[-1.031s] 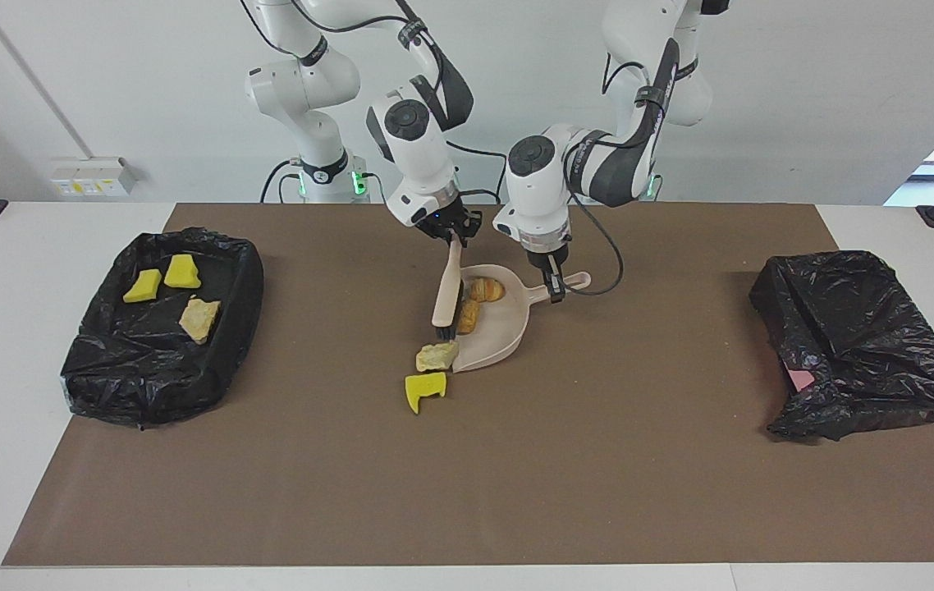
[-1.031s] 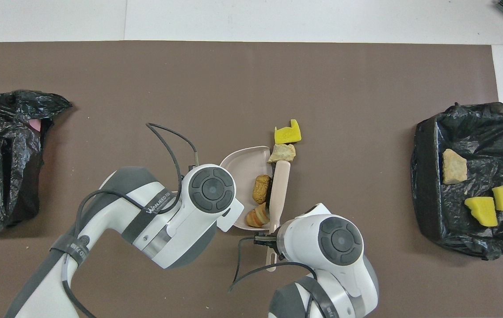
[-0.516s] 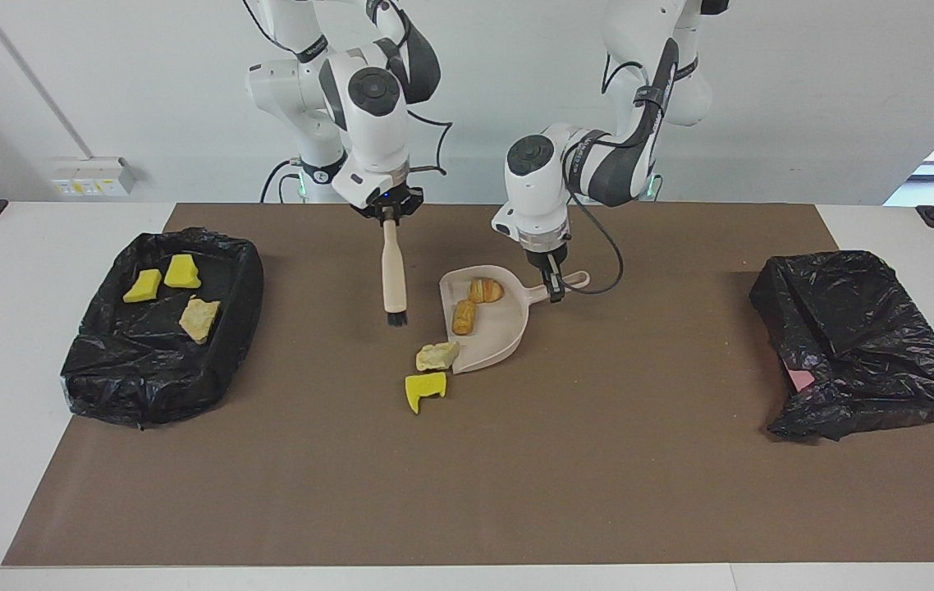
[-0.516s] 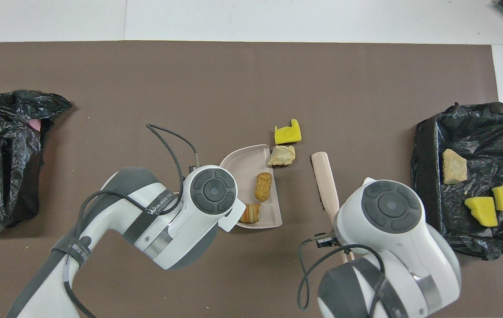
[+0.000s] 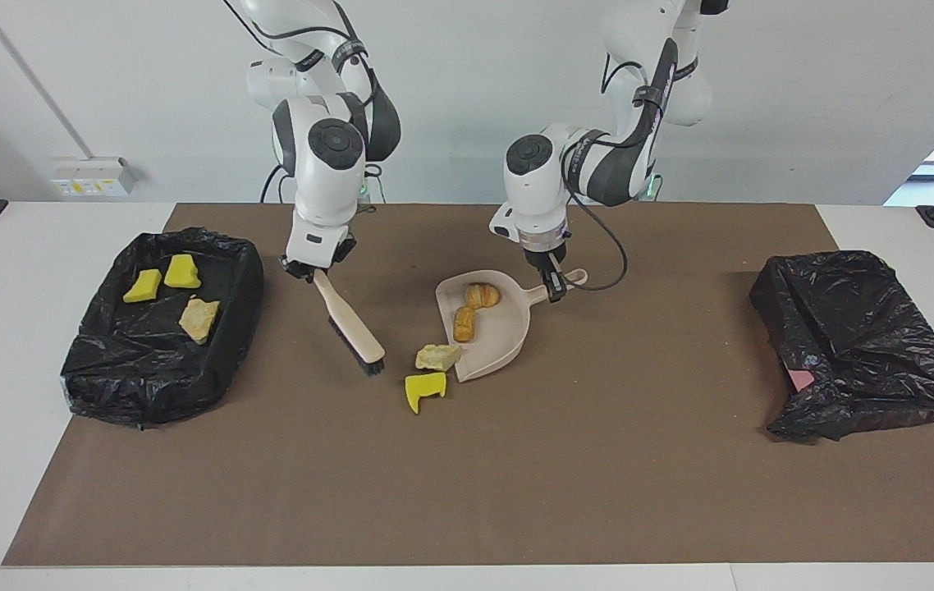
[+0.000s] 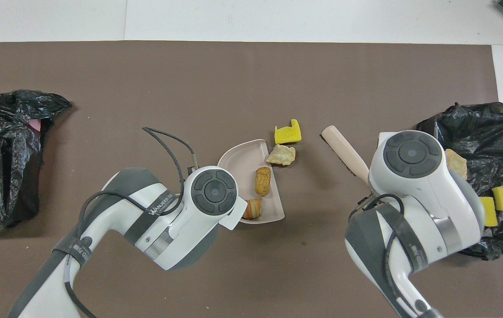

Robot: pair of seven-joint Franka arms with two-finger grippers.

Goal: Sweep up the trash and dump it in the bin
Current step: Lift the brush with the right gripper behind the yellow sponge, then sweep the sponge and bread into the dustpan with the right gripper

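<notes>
Your right tool [image 5: 309, 270] is clamped on the handle of a beige brush [image 5: 350, 326], which slants down over the brown mat [image 5: 516, 476] with its dark bristles near two loose scraps. Your left tool [image 5: 551, 287] is closed on the handle of the beige dustpan [image 5: 500, 328], which rests on the mat mid-bench. Two tan-brown, bread-like lumps [image 5: 472, 308] lie inside the pan. A pale, crusty lump [image 5: 437, 357] sits at the pan's open lip, and a notched yellow sponge chunk [image 5: 425, 388] lies just beside it, farther from the robots. The bin lined with black plastic [image 5: 159, 328] at the right arm's end of the bench holds two yellow chunks [image 5: 162, 277] and one tan lump [image 5: 199, 318]. A crumpled black bag [image 5: 857, 345] lies at the left arm's end.
</notes>
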